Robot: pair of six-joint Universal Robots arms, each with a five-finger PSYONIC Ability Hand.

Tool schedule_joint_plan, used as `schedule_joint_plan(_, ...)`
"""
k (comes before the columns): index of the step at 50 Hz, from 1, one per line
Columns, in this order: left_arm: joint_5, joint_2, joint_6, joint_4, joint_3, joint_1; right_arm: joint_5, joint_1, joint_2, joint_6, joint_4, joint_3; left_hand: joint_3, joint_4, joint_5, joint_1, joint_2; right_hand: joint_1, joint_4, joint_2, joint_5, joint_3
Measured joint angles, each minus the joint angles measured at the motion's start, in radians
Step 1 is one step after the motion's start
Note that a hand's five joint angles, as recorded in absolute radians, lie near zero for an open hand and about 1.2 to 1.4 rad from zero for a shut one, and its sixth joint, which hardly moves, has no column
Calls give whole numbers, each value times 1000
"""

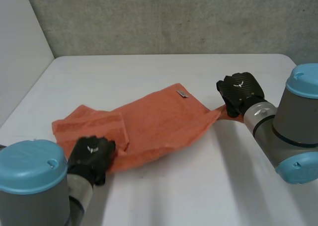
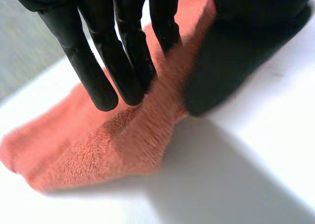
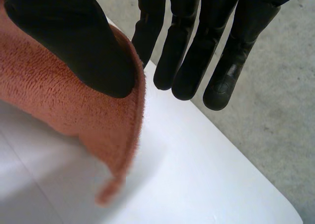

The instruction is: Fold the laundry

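Note:
An orange towel (image 1: 159,121) lies crumpled across the middle of the white table (image 1: 208,186), its left part folded over and a small grey tag (image 1: 182,93) on its far edge. My left hand (image 1: 92,156) holds the towel's near-left edge up off the table. In the left wrist view a raised ridge of towel (image 2: 123,145) is pinched between the straight fingers (image 2: 93,71) and the thumb (image 2: 236,61). My right hand (image 1: 241,92) holds the towel's right corner a little above the table. There the thumb (image 3: 74,37) presses the cloth (image 3: 59,101) towards the fingers (image 3: 197,61).
The table's back edge and rounded far corner lie beyond my right hand, with grey wall (image 3: 275,86) past them. A grey wall (image 1: 174,17) stands behind the table. Bare tabletop runs along the front and the back.

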Motion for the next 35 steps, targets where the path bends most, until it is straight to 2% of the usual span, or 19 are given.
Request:
schedule_joint_plan(1, -2, 5, -14, -26, 6, -6, 0, -2, 0, 0, -1, 1, -107, -106, -109, -146, -107, 0, 0, 0, 0, 0)
schedule_joint_plan(4, -5, 45, -76, -127, 49, -26, -1, -9, 1, 2, -6, 8, -286, -304, -306, -309, -287, 0, 0, 0, 0, 0)
schedule_joint_plan(6, -3, 74, -103, -163, 85, -28, -1, -10, 1, 2, -9, 15, -488, -507, -509, -516, -495, 0, 0, 0, 0, 0)
schedule_joint_plan(11, 8, 100, -115, -176, 152, -12, -1, -9, 2, 3, -14, 31, -577, -597, -595, -588, -580, 0, 0, 0, 0, 0)
schedule_joint_plan(14, 56, 92, -91, -168, 232, 33, -13, -6, 5, 3, -24, 51, -630, -646, -648, -635, -629, 0, 0, 0, 0, 0)
schedule_joint_plan(17, 126, 54, -51, -161, 284, 76, -27, -6, 8, 3, -33, 65, -642, -660, -661, -646, -642, 0, 0, 0, 0, 0)
schedule_joint_plan(22, 297, -79, 73, -157, 371, 143, -44, -7, 9, 3, -42, 84, -638, -655, -654, -645, -637, 0, 0, 0, 0, 0)
schedule_joint_plan(26, 375, -184, 183, -161, 417, 166, -46, -7, 9, 3, -43, 92, -592, -607, -606, -603, -590, 0, 0, 0, 0, 0)
schedule_joint_plan(35, 404, -305, 358, -179, 444, 177, -46, -8, 9, 2, -44, 103, -575, -590, -591, -590, -574, 0, 0, 0, 0, 0)
